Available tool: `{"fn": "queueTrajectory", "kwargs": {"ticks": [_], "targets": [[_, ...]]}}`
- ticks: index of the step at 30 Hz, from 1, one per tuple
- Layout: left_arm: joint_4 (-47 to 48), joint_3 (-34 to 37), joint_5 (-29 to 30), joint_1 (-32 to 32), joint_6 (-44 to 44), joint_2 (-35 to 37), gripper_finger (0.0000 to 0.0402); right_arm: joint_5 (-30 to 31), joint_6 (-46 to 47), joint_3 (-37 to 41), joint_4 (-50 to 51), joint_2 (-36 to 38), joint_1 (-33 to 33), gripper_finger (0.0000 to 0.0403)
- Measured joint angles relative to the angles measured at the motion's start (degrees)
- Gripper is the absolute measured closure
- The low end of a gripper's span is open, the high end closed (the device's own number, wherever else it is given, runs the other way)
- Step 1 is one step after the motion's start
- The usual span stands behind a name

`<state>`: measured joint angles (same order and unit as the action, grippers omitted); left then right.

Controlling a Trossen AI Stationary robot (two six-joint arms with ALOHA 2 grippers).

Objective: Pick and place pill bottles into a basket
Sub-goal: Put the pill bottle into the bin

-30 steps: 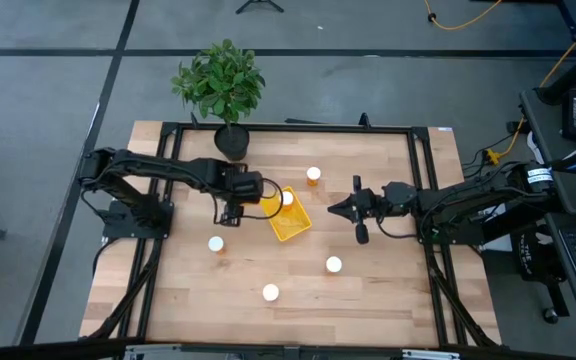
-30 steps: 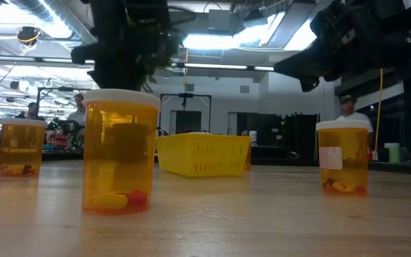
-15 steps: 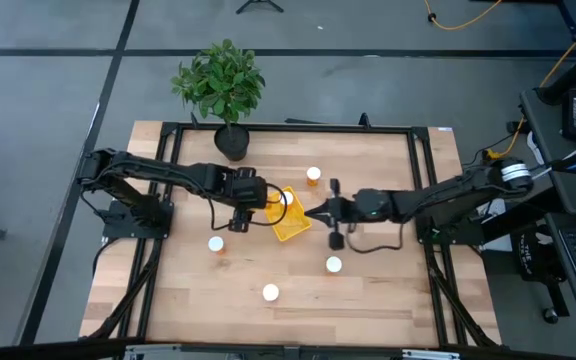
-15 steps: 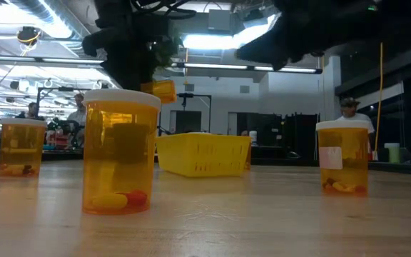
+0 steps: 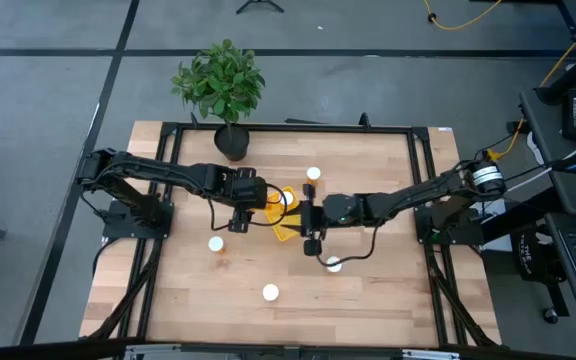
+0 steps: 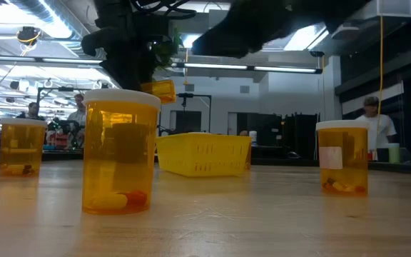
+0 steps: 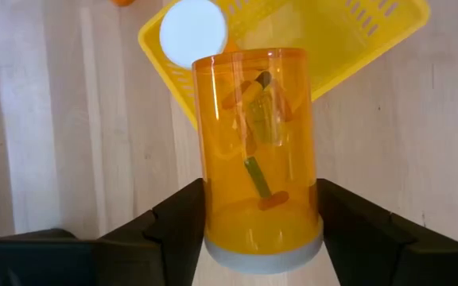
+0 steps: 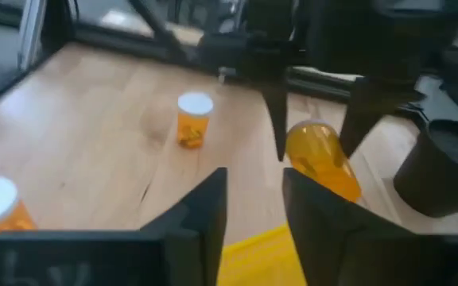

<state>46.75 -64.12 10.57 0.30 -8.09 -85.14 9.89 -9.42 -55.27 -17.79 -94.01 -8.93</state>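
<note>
The yellow basket point(image 5: 286, 228) sits mid-table with one white-capped bottle point(image 7: 193, 32) inside. My left gripper point(image 5: 243, 205) is shut on an orange pill bottle point(image 7: 257, 151), just left of the basket and above its corner. My right gripper point(image 5: 308, 225) is open and empty over the basket's right side, facing the left gripper. Other bottles stand upright on the table: one behind the basket point(image 5: 313, 175), one at the left point(image 5: 215, 243), one near the right gripper point(image 5: 334, 264), and one toward the near edge point(image 5: 270, 292). My left gripper pinches the bottle's orange body near its white-cap end point(image 7: 261, 238) between its two fingers point(image 7: 185, 226). The fingers come from above, pointing down. The bottle hangs tilted below them, cap toward the wrist, lifted clear of the table, as the right wrist view point(image 8: 320, 163) shows.
A black pot with a green plant point(image 5: 230, 140) stands at the table's far edge, left of the middle. A black frame point(image 5: 168, 128) runs around the table. People stand in the room beyond the table point(image 6: 373, 121).
My right gripper has gone toward the table's left edge, from right of the basket to over the basket's right side, opening. My left gripper has shifted a little toward the basket with the bottle.
</note>
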Motion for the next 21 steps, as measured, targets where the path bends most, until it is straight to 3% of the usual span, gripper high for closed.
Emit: {"fn": "queueTrajectory", "kwargs": {"ticks": [10,21], "targets": [[0.22,0.0,-0.17,-0.02,0.2,0.0,0.0185,1.72,-4.5,-12.29,13.61,-6.53,0.04,0.0189],[1.14,0.0,0.09,-1.32,5.41,0.0,0.0185,1.7,-1.75,-12.22,20.45,-4.57,0.17,0.0179]]}}
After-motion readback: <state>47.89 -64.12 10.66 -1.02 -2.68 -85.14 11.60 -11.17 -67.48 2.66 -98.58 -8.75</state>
